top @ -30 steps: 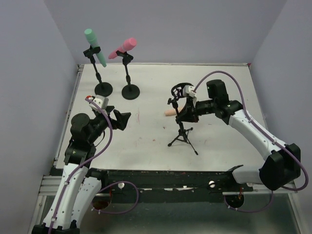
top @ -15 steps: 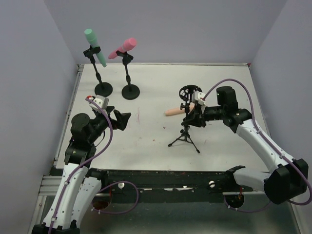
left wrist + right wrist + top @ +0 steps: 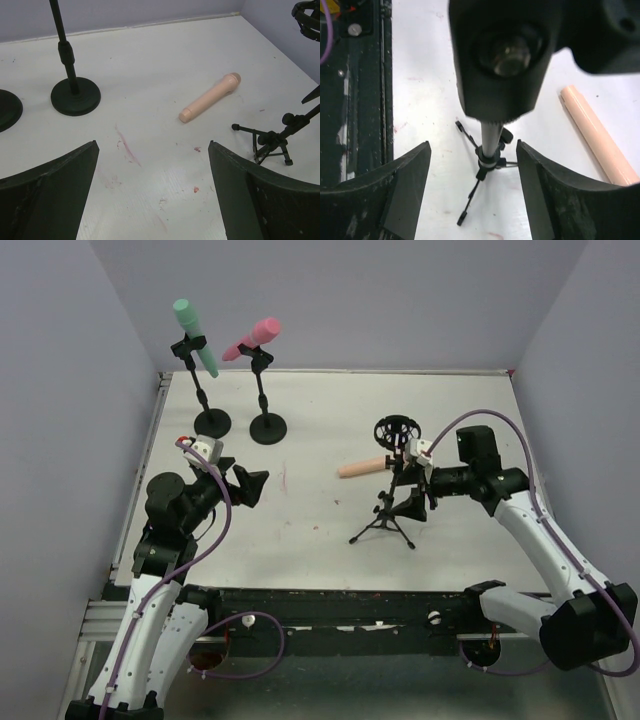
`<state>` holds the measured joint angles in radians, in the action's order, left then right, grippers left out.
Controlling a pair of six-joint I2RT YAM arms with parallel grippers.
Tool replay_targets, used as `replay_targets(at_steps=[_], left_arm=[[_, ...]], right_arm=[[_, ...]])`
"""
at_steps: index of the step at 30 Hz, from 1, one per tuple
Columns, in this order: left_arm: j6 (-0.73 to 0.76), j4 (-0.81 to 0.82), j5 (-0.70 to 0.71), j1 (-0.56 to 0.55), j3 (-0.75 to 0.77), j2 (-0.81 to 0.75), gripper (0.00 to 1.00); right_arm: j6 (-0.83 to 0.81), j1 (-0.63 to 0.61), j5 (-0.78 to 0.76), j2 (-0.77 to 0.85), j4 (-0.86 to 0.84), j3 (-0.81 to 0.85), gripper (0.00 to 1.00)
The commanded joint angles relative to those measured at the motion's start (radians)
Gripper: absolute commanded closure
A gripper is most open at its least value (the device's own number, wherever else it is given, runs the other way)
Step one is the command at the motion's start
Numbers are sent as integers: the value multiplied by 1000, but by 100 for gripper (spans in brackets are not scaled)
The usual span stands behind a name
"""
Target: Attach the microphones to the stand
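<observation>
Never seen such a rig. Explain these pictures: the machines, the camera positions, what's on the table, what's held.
Two robot arms are bolted at the near edge of a table. One picture looks down from above; the other two come from cameras on the wrists. The teal microphone and pink microphone sit on stands at the back. The peach microphone lies flat beside the tripod stand. Nothing is held: the left gripper is open, and the right gripper is open around the tripod's pole, not touching.
</observation>
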<state>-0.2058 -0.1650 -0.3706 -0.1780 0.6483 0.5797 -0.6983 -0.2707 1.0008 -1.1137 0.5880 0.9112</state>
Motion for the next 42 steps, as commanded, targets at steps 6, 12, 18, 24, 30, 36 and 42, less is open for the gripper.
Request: replay_targets(at_steps=[6,12,18,24,30,36,42], left_arm=[[-13,68,-129,5,-27,9,2],[-52,96,-280,3,-15,87,2],[-47,67,-281,-58,23,198,2],[9,-89,-177,-190,178,429,3],[111,-330,-50,-310,482,727,2],[189,-533,28,-382,792,1067,2],[264,-594,-45,-397,1048,1313,2]], right_arm=[[-417,125,18,34,396,104,9],[-504,198,50,54,466,100,9],[-495,312,68,14,489,75,10],[-405,375,84,-86,491,115,13],[-178,393,44,-86,322,83,13],[-40,419,22,-49,219,57,12],[-6,433,65,-40,207,58,12]])
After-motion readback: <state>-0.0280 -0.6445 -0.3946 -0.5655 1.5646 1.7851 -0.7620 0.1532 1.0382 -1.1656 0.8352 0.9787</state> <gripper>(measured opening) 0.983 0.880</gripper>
